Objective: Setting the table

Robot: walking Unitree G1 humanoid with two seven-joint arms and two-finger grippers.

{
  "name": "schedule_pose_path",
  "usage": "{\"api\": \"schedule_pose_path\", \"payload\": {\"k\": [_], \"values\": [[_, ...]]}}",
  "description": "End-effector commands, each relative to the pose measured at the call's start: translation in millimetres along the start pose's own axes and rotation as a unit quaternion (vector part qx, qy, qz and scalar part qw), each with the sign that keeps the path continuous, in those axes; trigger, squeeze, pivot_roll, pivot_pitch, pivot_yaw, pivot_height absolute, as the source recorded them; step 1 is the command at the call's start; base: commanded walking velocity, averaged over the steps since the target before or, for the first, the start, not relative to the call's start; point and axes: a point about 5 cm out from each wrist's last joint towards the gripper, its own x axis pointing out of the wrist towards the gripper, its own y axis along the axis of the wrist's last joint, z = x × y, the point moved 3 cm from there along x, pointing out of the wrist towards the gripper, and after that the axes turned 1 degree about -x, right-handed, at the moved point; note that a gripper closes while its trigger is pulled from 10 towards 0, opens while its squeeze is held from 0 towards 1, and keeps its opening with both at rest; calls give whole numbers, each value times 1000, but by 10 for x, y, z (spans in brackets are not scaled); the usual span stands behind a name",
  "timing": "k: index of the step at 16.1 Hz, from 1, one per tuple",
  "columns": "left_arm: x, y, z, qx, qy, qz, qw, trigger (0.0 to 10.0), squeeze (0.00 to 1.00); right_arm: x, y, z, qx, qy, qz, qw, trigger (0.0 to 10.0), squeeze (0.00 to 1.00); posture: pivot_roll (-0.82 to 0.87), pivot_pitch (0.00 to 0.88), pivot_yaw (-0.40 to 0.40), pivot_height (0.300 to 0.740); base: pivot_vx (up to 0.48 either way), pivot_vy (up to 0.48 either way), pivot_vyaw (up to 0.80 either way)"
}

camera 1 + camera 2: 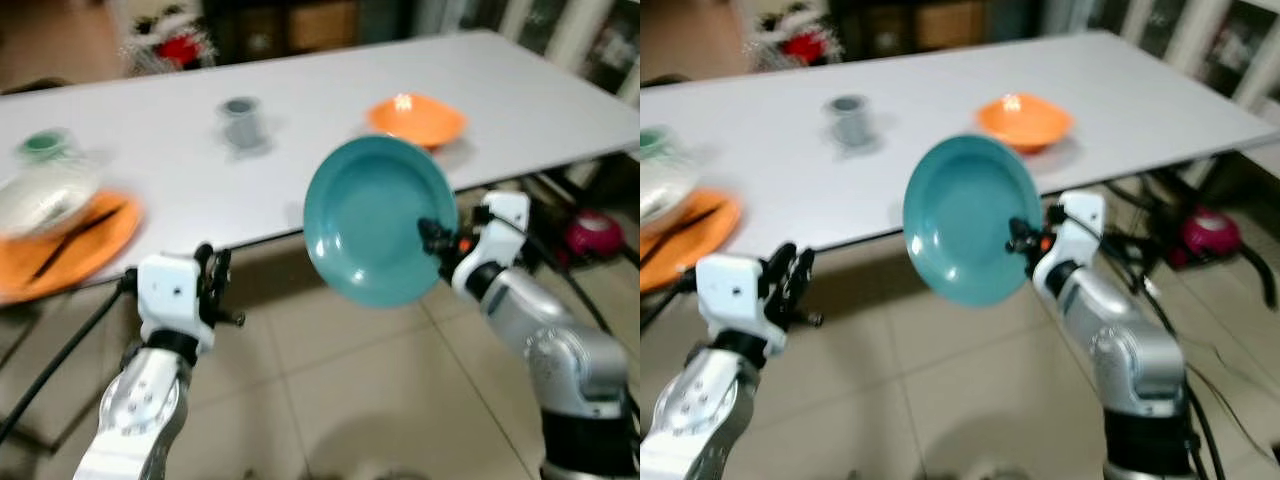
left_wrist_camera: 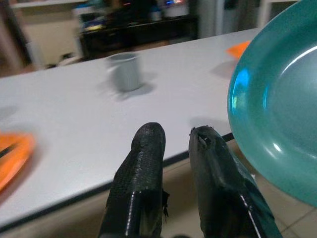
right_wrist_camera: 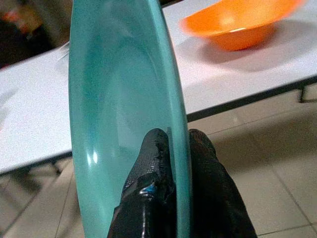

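A teal plate stands on edge in the air, just in front of the white table's near edge. My right gripper is shut on its right rim; in the right wrist view the black fingers pinch the plate's rim. Lower left, below the table edge, my left gripper has its fingers close together with nothing between them. On the table sit an orange bowl, a grey cup and, at far left, an orange plate carrying a white bowl and dark chopsticks.
A green cup stands at the far left of the table. A pink object and cables lie on the tiled floor under the table's right end. Dark furniture lines the wall beyond the table.
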Motion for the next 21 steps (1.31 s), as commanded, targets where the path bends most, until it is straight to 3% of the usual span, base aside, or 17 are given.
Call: {"api": "schedule_pose_path", "payload": {"k": [1, 4, 7, 11, 13, 14, 16, 21], "values": [[9, 3, 54, 1, -12, 0, 1000, 10000, 0, -5, 106, 37, 21, 0, 14, 1000, 10000, 0, -107, 75, 33, 740, 368, 0, 0], [45, 37, 53, 7, -18, 5, 1000, 10000, 0, 72, 156, -37, 111, 35, 12, 993, 10000, 0, -108, 73, 43, 740, 368, 0, 0], [41, 31, 61, 15, -26, 2, 1000, 10000, 0, 111, 234, -236, 212, 115, 3, 971, 10000, 0, -108, 74, 55, 740, 368, 0, 0], [47, 44, 56, 21, -28, 2, 999, 10000, 0, 258, 262, -278, 289, 123, -16, 949, 10000, 0, -99, 78, 57, 740, 368, 0, 0], [34, 41, 42, 25, -28, 0, 999, 10000, 0, 348, 149, -297, 313, 112, -59, 941, 10000, 0, -89, 80, 53, 740, 368, 0, 0], [17, 41, 26, 28, -26, -1, 999, 10000, 0, 360, 66, -312, 303, 108, -89, 943, 10000, 0, -84, 80, 48, 740, 368, 0, 0], [6, 45, 9, 30, -22, -1, 999, 10000, 0, 378, 48, -317, 296, 103, -96, 945, 10000, 0, -78, 80, 44, 740, 366, 0, 0], [-34, 33, 44, 25, -36, -13, 999, 10000, 0, 439, -15, -376, 344, 105, -124, 925, 10000, 0, -64, 79, 34, 740, 284, 0, 0]]}}
